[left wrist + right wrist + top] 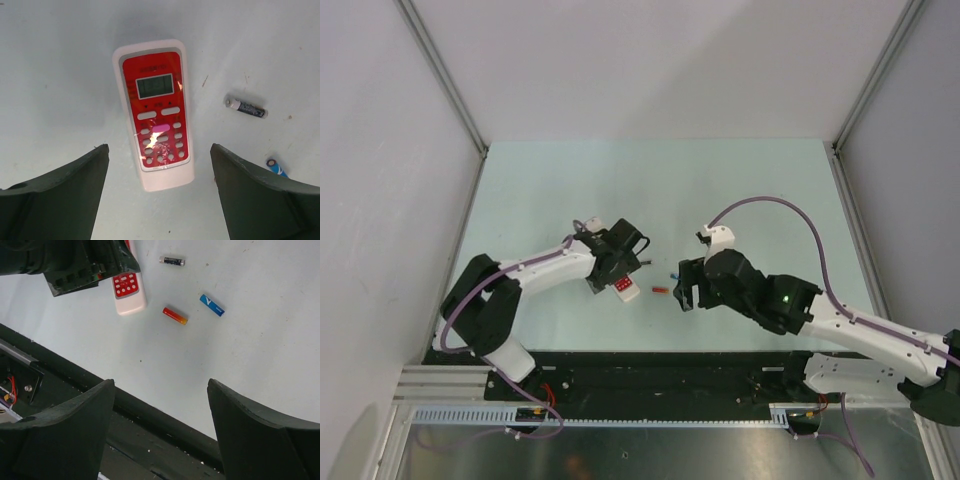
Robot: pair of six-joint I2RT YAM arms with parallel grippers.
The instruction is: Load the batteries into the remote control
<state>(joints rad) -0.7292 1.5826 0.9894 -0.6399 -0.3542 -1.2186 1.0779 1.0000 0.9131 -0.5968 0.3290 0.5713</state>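
1. The left gripper (159, 150) hangs over the remote (155, 112). Its jaws are spread wide and grip nothing, their dark tips filling the lower corners of the left wrist frame on either side of the handset's lower end.
2. The remote lies flat on the pale table (740, 190), red front and buttons up, with its display toward the top of the left wrist frame. From overhead it shows just left of centre (622, 288), at the tip of the left gripper (617, 268).
3. A black battery (246, 107) lies on its side at middle right of the left wrist frame, apart from the remote. A blue battery (276, 167) peeks out at lower right, partly hidden by the right-hand jaw.
4. In the right wrist frame an orange battery (175, 315) lies at upper centre, between the remote (129, 290) and the blue battery (212, 305). The black battery (172, 260) sits near the top edge. None of the three touches another.
5. The right gripper (160, 385) is wide open and empty, held over the table's near edge above the black base rail (150, 420). From overhead it sits right of centre (684, 292), with the orange battery (659, 291) just beside it.
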